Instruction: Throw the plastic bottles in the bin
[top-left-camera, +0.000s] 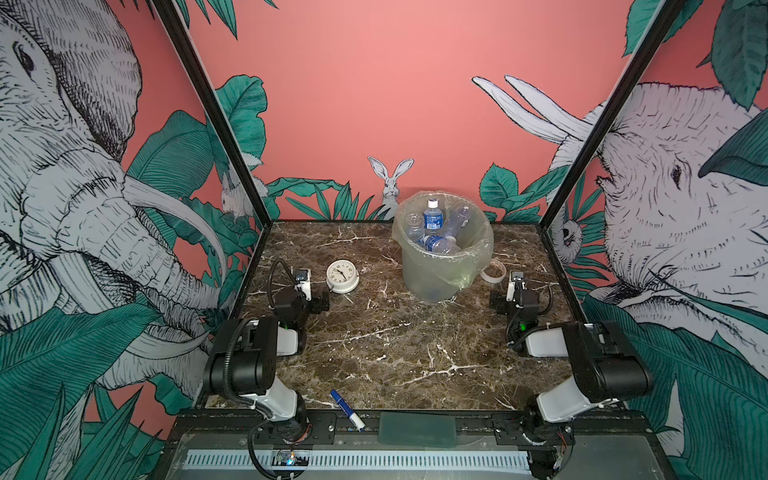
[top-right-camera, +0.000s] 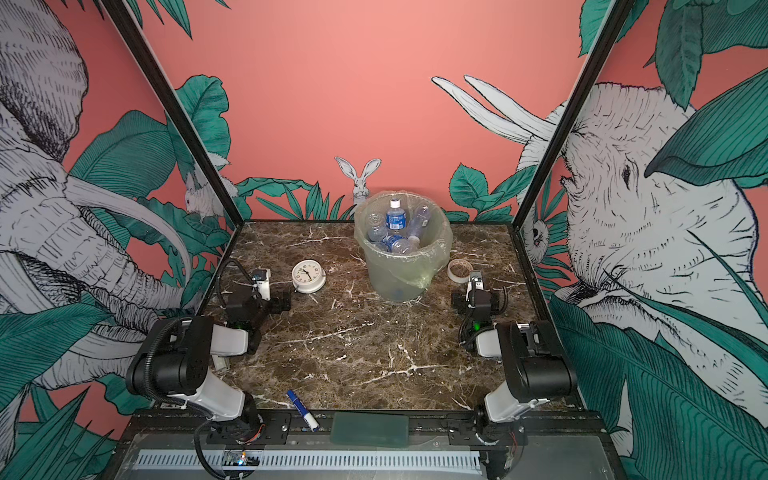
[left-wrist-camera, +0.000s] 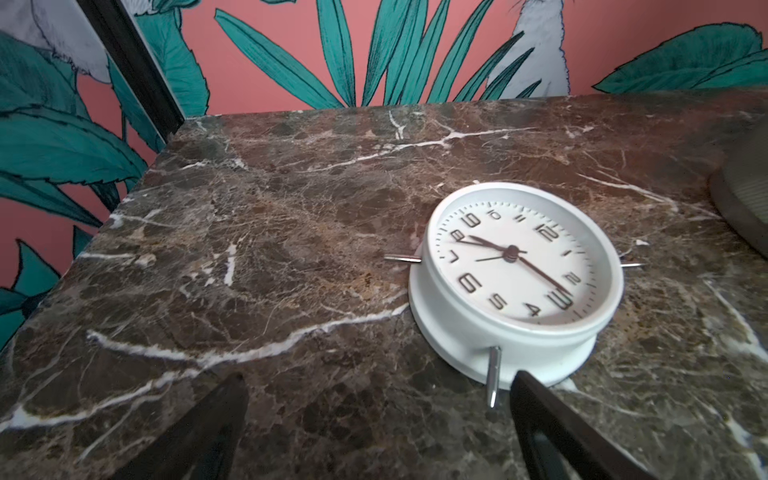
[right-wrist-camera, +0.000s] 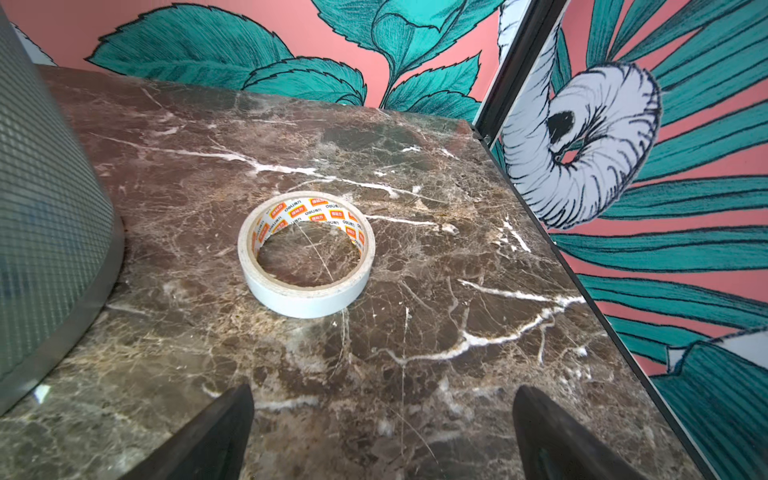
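- My left gripper (left-wrist-camera: 378, 376) sits low, jaws apart and empty, with the white clock (top-left-camera: 342, 276) just ahead. I leave the clock alone.
- Every one of the plastic bottles (top-left-camera: 432, 216) I can see lies inside the bin (top-left-camera: 440, 274). None shows on the marble table (top-left-camera: 374, 353), so I judge the job done.
- My right gripper (right-wrist-camera: 384, 388) is spread wide and empty, facing the tape roll (right-wrist-camera: 306, 253), which isn't for binning.
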